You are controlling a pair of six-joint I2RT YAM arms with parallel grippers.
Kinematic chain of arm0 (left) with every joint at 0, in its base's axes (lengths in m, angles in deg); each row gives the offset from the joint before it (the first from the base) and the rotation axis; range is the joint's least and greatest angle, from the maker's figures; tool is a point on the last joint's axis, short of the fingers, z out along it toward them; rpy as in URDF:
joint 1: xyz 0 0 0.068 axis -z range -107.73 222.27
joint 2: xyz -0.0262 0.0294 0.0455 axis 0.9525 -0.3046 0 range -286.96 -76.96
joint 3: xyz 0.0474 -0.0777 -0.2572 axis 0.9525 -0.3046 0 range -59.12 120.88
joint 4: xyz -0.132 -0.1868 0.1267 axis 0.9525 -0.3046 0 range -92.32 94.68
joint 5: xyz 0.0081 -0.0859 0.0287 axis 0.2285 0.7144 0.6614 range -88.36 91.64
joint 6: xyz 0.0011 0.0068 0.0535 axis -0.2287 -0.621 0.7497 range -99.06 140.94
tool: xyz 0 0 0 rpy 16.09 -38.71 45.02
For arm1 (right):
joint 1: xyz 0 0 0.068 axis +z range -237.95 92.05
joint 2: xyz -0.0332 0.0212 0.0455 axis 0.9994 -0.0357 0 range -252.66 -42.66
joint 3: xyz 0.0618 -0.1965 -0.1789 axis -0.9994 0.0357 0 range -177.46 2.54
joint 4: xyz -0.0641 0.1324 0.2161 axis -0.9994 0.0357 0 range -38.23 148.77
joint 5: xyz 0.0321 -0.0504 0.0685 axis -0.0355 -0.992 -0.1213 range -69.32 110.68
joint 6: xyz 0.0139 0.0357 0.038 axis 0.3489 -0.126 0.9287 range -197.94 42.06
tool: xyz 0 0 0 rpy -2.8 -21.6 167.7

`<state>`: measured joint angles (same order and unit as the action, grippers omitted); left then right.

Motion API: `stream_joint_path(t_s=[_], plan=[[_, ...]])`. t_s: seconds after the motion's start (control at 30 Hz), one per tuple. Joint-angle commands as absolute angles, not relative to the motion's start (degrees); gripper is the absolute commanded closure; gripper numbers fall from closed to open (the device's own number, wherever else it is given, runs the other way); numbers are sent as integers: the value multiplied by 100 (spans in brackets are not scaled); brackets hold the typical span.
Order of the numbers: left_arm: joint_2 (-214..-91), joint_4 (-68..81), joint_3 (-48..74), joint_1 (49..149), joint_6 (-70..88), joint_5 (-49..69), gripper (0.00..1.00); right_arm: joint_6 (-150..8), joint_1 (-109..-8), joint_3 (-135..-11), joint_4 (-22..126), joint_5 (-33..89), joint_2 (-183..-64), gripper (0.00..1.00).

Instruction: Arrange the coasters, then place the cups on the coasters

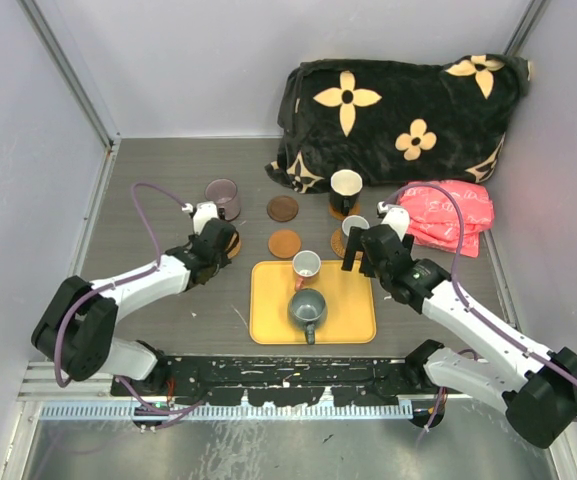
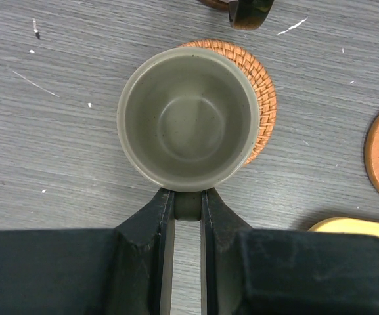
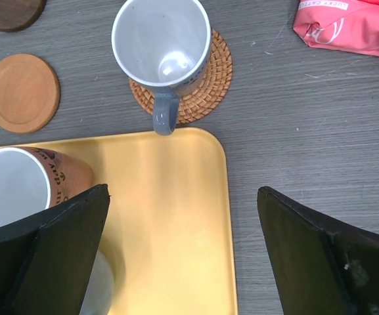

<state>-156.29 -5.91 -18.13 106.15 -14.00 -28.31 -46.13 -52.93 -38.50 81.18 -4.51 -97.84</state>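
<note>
My left gripper (image 2: pixel 188 200) is shut on the handle of the small olive cup (image 2: pixel 188 118). The cup sits upright over a wicker coaster (image 2: pixel 263 105), a little off its centre; the same gripper (image 1: pixel 224 243) is at the table's left. My right gripper (image 3: pixel 182 197) hangs open and empty over the right edge of the yellow tray (image 3: pixel 163 216). Ahead of it a white and grey cup (image 3: pixel 161 46) stands on another wicker coaster (image 3: pixel 210 84). A pink cup (image 1: pixel 306 266) and a dark grey cup (image 1: pixel 307 308) stand on the tray. The black cup (image 1: pixel 345 188) sits on a coaster.
A purple cup (image 1: pixel 222 197) stands at the back left. A dark brown coaster (image 1: pixel 283 208) and an orange-brown coaster (image 1: pixel 285 244) lie bare behind the tray. A black flowered blanket (image 1: pixel 398 110) and a pink packet (image 1: pixel 453 215) fill the back right.
</note>
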Motion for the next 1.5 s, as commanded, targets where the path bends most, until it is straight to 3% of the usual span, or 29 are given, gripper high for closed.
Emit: stream_joint_path(t_s=[0.0,1.27,1.4,1.47], plan=[[-15666,39,-1584,10566,-1200,-2776,100,-4669,-5315,-4180,8042,-629,-9872,0],[-16062,-46,-1553,10461,-1174,-2652,100,-4624,-5309,-4127,7889,-554,-10100,0],[-16022,-119,-1611,10461,-1259,-2644,96,-4607,-5309,-4123,7881,-534,-10110,0],[-15987,-122,-1660,10461,-1300,-2641,87,-4600,-5307,-4115,7881,-536,-10104,0]])
